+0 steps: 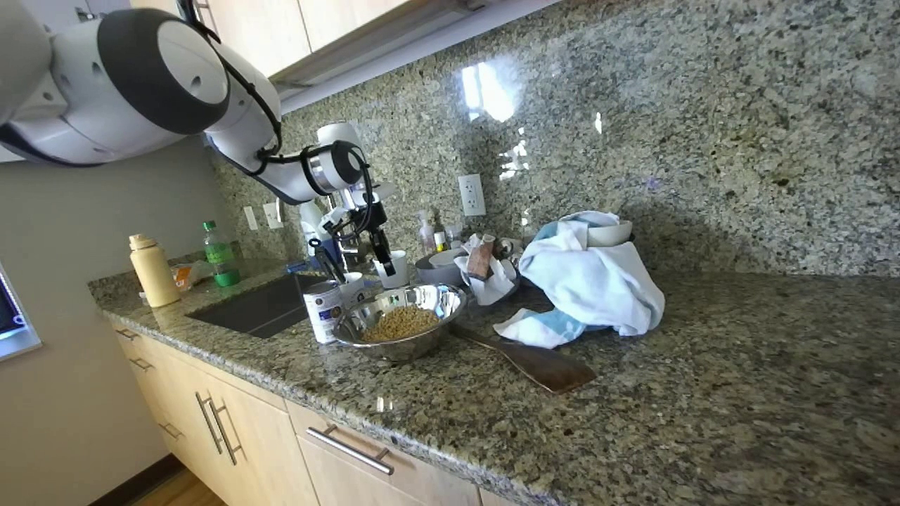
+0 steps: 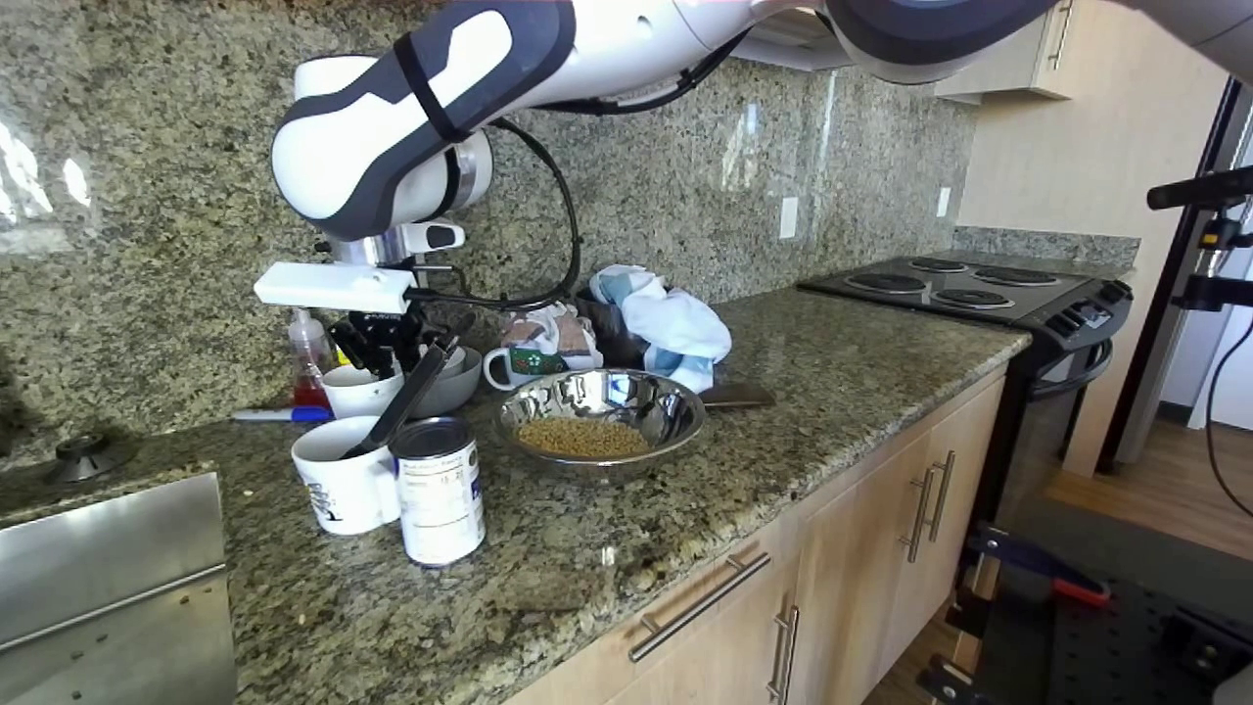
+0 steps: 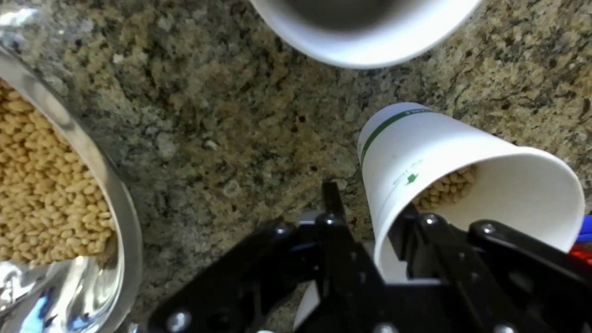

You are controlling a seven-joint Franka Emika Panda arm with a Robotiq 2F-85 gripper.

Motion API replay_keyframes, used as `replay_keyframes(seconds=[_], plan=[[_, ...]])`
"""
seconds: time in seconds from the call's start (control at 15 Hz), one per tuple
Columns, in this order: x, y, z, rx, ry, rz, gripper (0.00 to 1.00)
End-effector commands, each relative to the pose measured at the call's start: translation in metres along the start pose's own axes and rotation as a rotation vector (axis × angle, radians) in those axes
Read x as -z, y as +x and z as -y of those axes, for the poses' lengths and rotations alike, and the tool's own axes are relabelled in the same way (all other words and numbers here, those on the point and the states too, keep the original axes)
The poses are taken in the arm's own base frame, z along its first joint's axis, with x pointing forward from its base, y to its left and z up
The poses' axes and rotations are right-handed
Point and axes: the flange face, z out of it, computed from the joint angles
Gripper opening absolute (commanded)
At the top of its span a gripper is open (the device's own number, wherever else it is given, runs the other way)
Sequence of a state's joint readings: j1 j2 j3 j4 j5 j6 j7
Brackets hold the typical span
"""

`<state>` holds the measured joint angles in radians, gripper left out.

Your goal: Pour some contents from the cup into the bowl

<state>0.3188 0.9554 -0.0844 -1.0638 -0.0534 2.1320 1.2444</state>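
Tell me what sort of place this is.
Most likely a kitchen: the speckled counter has a sink set into it and runs up to a coil-burner stove. Home or office, I can't tell.

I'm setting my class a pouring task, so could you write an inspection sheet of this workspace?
Surface: granite countertop; its speckles make any spill hard to tell.
Job's things: white cup and metal bowl, both holding tan grains.
Clutter: can, mug holding a black utensil, wooden spatula, cloth heap.
Gripper: open, fingers straddling the cup's wall, one inside.
Cables: black cable looping off the arm.
Surroundings: sink, stove, wall outlet.
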Motion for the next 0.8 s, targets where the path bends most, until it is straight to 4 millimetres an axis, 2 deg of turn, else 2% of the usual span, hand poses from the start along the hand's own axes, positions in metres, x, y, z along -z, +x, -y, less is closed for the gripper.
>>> replay_keyframes(seconds=[0.0,0.73], plan=[[0.007,-0.002,0.004,-0.023,-0.004,-0.002,0.01],[0.041,-0.006,-0.002,0.038,0.047,0.054,0.01]])
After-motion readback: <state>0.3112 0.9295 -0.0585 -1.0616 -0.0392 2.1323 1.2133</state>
